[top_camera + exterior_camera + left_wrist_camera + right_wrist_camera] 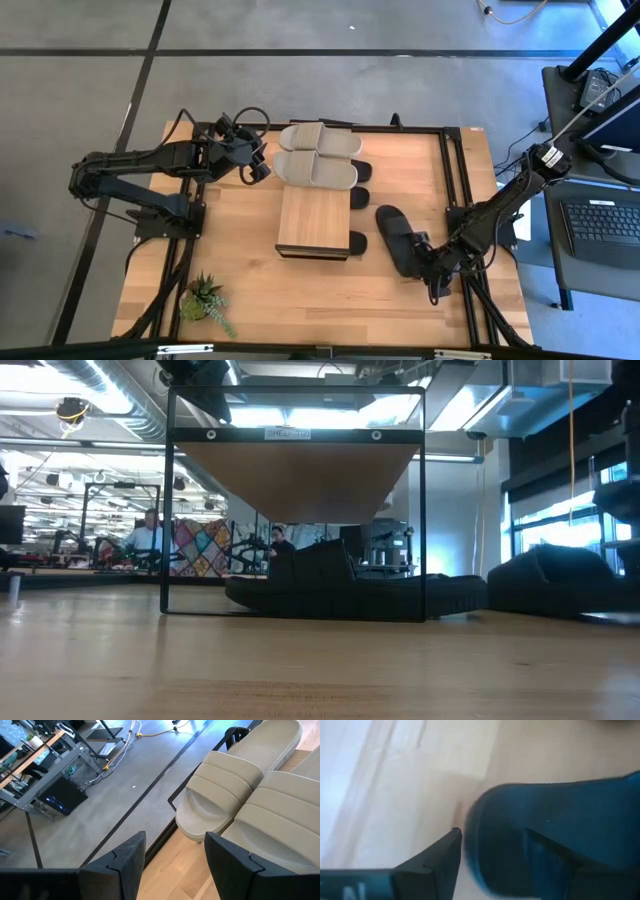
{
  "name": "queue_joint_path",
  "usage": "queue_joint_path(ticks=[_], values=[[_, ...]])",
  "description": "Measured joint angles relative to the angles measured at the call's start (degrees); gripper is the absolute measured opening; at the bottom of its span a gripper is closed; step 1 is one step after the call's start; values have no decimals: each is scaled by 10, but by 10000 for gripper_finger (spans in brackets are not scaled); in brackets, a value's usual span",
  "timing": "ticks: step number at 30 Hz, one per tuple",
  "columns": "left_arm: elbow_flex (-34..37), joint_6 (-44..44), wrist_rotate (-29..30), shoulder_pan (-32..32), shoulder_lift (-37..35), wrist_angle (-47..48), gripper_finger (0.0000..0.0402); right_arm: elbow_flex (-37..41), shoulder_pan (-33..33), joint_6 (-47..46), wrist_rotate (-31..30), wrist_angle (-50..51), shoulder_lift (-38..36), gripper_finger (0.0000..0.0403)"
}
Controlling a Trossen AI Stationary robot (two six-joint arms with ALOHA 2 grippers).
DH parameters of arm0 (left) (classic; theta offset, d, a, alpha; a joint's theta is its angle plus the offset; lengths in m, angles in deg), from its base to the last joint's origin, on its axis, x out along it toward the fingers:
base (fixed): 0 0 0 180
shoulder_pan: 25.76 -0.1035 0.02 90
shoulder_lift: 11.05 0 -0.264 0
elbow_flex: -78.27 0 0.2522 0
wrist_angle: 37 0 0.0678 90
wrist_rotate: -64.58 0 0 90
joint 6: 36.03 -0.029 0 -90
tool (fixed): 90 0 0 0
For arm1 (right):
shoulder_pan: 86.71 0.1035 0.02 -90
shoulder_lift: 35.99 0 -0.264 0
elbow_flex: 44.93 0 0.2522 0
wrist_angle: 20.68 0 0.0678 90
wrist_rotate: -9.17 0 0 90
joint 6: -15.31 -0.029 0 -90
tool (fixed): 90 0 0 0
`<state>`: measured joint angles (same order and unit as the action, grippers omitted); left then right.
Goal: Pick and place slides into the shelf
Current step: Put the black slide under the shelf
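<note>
Your left hand (262, 160) hung at the far-left end of the shelf (313, 222), fingers apart and empty, the two beige slides (318, 155) just beside it with their long axes running across the surface, away from that hand. Two black slides (360, 184) poked out from under the shelf's right edge, and a third (357, 242) showed at its near-right corner.

Your right hand (428, 268) sat low at the heel end of the loose black slide (398, 238), which lay lengthwise toward the far edge, right of the shelf. That arm was plainly the nearer one.

Its wrist view showed the fingers apart with one over the slide's rounded end (540, 835); whether they touched it, you could not tell. The low view too showed slides (340, 592) lying under the shelf top (296, 478).
</note>
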<state>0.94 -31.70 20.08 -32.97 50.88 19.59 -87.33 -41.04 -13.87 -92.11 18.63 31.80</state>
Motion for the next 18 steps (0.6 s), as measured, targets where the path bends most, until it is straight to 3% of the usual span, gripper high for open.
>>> queue_joint_path(ticks=[7,11,18], values=[[0,0,0,0,0,0,195,0,0,-82,90,6,0,224],[0,0,0,0,0,0,195,-2,-5,-176,136,5,-1,225],[0,0,0,0,0,0,195,-35,-31,-291,143,12,-1,225]])
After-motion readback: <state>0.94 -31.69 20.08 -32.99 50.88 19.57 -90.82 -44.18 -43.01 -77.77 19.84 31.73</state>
